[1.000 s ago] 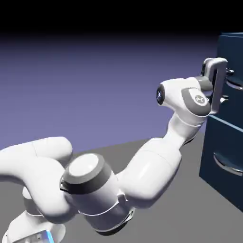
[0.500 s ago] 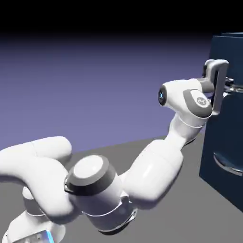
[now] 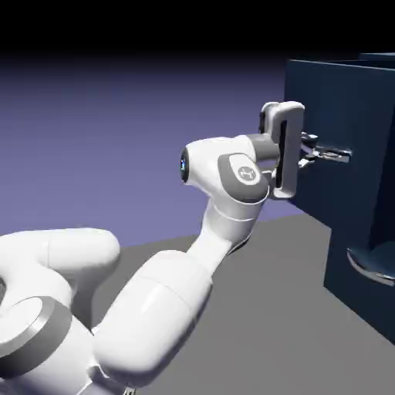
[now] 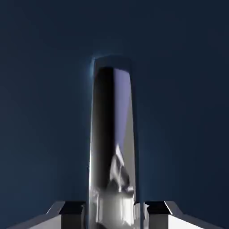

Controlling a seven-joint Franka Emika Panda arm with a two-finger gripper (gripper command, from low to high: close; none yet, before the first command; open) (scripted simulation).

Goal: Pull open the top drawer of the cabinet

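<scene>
The dark navy cabinet [image 3: 370,254] stands at the right of the exterior view. Its top drawer [image 3: 339,131] juts well out toward the arm, its flat front facing left. My gripper [image 3: 318,152] is shut on the top drawer's silver handle [image 3: 333,154]. In the hand view the silver handle [image 4: 112,143] runs up the middle as a shiny bar against the navy drawer front [image 4: 44,89]. My gripper [image 4: 113,210] clamps it at the bottom edge, one grey fingertip [image 4: 67,210] on each side.
The lower drawer's curved silver handle [image 3: 369,268] shows at the right edge, below the pulled-out drawer; that drawer sits flush in the cabinet. Grey table top [image 3: 293,324] lies under the arm.
The hand has moved left by a good stretch, drawing the top drawer out of the cabinet with it. The elbow and shoulder have folded back and down.
</scene>
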